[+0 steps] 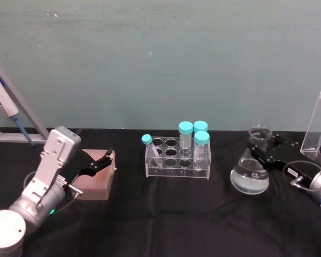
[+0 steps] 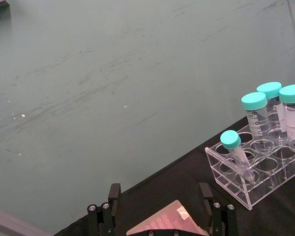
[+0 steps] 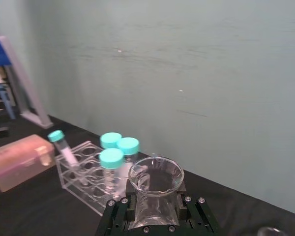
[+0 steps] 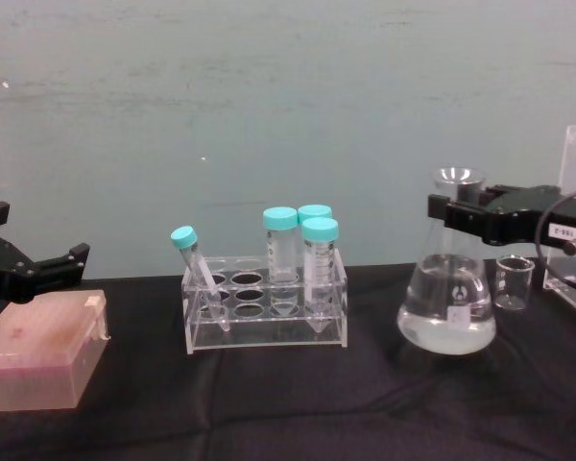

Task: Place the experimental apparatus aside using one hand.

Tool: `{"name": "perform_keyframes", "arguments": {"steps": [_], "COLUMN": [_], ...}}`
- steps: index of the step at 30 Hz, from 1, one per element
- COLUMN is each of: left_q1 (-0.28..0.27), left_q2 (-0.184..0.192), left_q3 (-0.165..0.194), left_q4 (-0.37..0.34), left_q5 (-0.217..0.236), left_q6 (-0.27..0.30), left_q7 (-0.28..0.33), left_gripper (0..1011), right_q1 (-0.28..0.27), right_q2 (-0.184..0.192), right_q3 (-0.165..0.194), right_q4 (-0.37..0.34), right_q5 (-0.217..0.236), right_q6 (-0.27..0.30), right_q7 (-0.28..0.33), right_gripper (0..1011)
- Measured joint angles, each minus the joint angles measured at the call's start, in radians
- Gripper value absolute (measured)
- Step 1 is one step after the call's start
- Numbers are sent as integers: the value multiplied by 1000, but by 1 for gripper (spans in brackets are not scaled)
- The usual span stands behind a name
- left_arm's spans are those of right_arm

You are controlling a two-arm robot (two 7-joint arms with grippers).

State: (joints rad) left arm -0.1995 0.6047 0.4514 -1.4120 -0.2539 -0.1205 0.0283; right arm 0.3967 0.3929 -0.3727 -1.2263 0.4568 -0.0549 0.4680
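Glossy clear glass is gleaming on the flask (image 4: 446,307); beside it, the rack (image 4: 265,309) is looking like smooth clear plastic, and the black cloth (image 4: 365,403) underneath is lying matt.

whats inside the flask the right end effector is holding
Clear liquid fills the wide lower part of the conical flask; its neck looks empty. The right end effector clamps that neck, covering part of it.
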Motion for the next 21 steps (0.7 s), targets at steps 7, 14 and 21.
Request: {"name": "perform_keyframes", "arguments": {"steps": [7, 14, 21], "left_q1": [0, 0, 0], "left_q2": [0, 0, 0], "left_q3": [0, 0, 0], "left_q4": [0, 0, 0], "left_q5": [0, 0, 0], "left_q6": [0, 0, 0], "left_q7": [0, 0, 0], "left_gripper": [1000, 1000, 1000], "right_q1": [-9, -8, -6], "right_q2": [-12, -24, -33], "right_q3": [31, 54, 69], "right_q4": [2, 22, 39], "right_q5": [-30, -54, -74], "right_q6": [14, 20, 20], "right_q7": [-64, -91, -93], "right_gripper": [449, 449, 449]}}
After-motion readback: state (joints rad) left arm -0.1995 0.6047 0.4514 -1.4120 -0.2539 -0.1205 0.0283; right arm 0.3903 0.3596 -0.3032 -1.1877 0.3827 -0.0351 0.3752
